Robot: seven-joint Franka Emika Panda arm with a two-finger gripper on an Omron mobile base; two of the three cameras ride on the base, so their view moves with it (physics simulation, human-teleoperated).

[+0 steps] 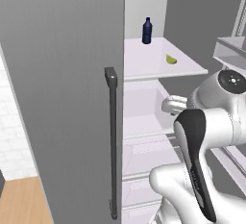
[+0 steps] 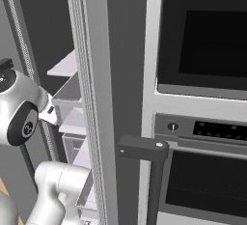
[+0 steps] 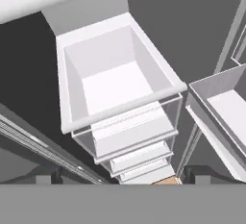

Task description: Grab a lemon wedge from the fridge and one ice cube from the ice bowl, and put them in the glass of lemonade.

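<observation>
The fridge [image 1: 62,98] stands with its left door shut and its right side open onto white shelves. The lemon wedge [image 1: 171,59], small and yellow-green, lies near the front right of the upper shelf [image 1: 144,64]. My gripper [image 3: 124,176] is open, its dark fingertips [image 3: 45,175] far apart with nothing between them. It hangs below that shelf and looks down into an empty white drawer bin [image 3: 120,88]. The wedge is above the hand and apart from it. The ice bowl and the glass of lemonade are out of view.
A dark blue bottle [image 1: 147,31] stands at the back of the wedge's shelf. Door bins [image 3: 226,107] sit right of the hand. The open door's edge [image 2: 96,98] and a dark bar handle [image 2: 144,150] are close by, with the black oven column [image 2: 207,74] beyond.
</observation>
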